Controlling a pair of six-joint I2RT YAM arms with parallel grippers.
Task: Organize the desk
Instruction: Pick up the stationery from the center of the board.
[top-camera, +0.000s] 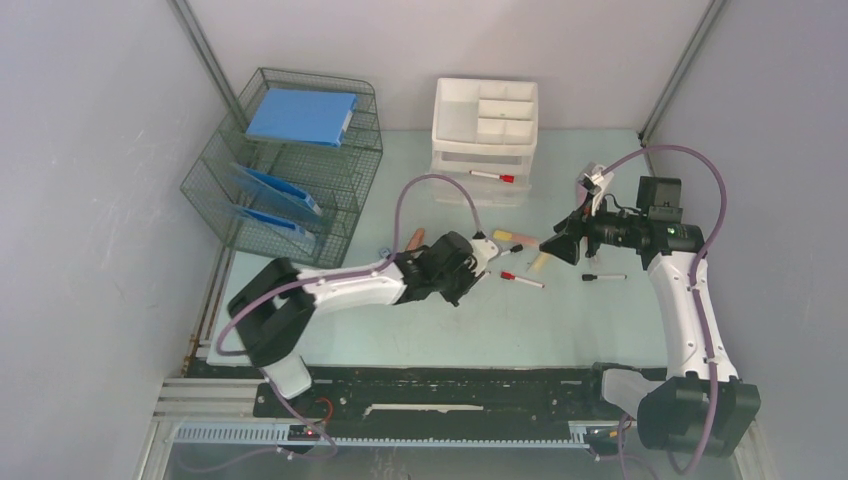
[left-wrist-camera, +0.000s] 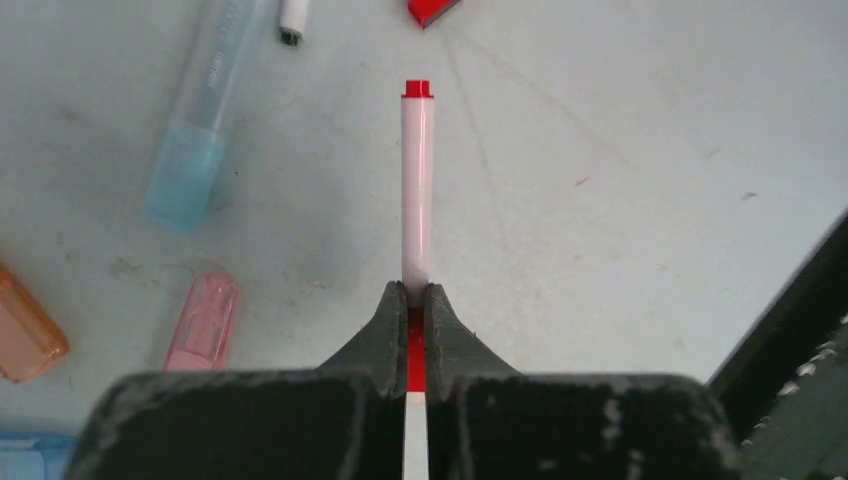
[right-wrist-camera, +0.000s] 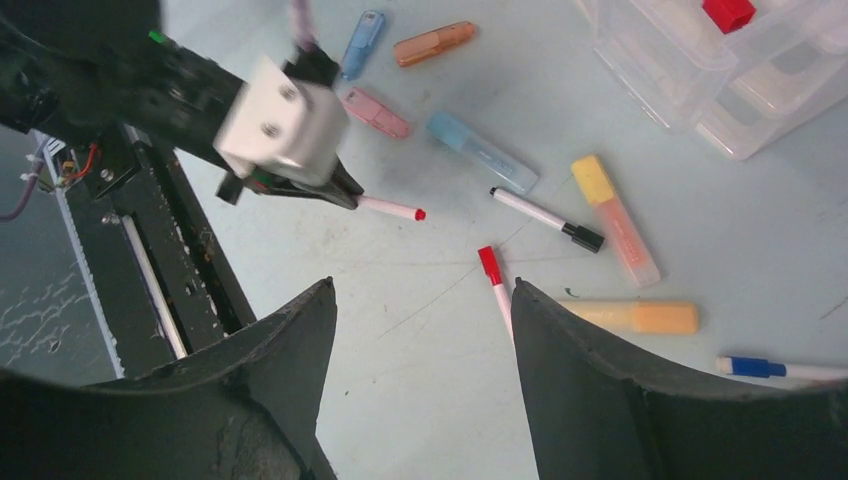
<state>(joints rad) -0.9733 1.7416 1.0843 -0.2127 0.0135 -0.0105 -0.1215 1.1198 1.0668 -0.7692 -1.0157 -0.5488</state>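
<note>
left jaws clamped on a white marker (left-wrist-camera: 417, 180) with red end, over the tabletop (left-wrist-camera: 620, 150). right jaws wide, empty, above a red-capped pen (right-wrist-camera: 495, 280) lying there.

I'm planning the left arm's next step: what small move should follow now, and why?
Probably lift straight up: the left pincer is shut on the slim white marker with a red tip, which looks low over the pale mint-green desk.

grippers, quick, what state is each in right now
Left gripper: shut on the white and red marker.
Right gripper: open, holding nothing.
</note>
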